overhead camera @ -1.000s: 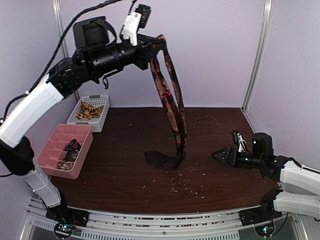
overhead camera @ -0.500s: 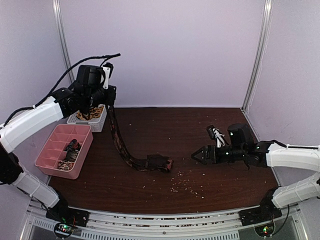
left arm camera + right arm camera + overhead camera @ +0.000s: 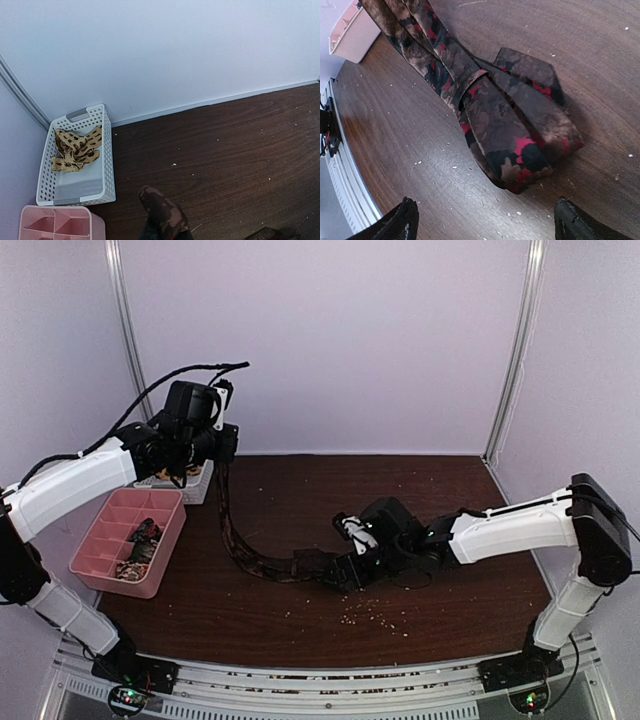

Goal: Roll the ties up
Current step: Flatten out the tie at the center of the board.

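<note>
From above, the left gripper (image 3: 220, 445) pinches the raised end of the dark brown, red-blotched fabric necktie (image 3: 240, 545), and the right gripper (image 3: 350, 575) gapes wide at its folded end; the left wrist view shows the necktie (image 3: 162, 217) clamped just beneath; in the right wrist view the necktie (image 3: 510, 140) lies just ahead of the spread fingers (image 3: 402, 222), which should probably straddle it squarely before closing.

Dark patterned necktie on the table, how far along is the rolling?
Seemingly done: dark bundles in the pink plastic divided tray. In hand: left tool shut on one end of the dark brown-and-red fabric necktie; its folded end lies by the open right tool. Left: rolling it, plus tan patterned ties in the white perforated basket.
</note>
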### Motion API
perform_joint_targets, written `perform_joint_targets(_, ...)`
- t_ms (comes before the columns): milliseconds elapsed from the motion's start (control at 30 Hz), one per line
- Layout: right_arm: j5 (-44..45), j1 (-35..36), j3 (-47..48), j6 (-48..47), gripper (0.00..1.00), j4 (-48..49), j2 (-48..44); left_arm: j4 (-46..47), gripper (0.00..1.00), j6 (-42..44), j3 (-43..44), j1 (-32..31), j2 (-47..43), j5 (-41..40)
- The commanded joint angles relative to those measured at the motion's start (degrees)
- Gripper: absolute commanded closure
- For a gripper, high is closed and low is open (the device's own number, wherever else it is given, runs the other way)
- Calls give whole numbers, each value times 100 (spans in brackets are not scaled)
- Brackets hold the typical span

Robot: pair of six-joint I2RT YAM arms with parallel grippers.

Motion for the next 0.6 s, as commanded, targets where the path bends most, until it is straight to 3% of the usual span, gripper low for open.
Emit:
perform_joint_targets(0, 561, 253, 366, 170, 6, -87, 585, 244, 100, -55, -67, -5, -146, 1)
perform_joint_targets(200, 1055, 293, 807, 641, 10, -154, 1206, 291, 100, -93, -162, -10, -157, 71)
perform_joint_targets(300, 1312, 293, 997, 736, 21, -255, 1447, 318, 100, -118, -220, -8, -157, 83)
perform_joint_targets(433, 1787, 261, 1205, 771, 52, -486, 1635, 381, 100, -153, -271, -6, -164, 127)
perform_joint_targets(533, 2070, 177, 1100, 784, 93, -549, 1445, 427, 100, -199, -310, -10, -162, 202)
perform_joint_targets(567, 2161, 136, 1001, 777, 100, -549, 1306, 435, 100, -229, -319, -6, -155, 235)
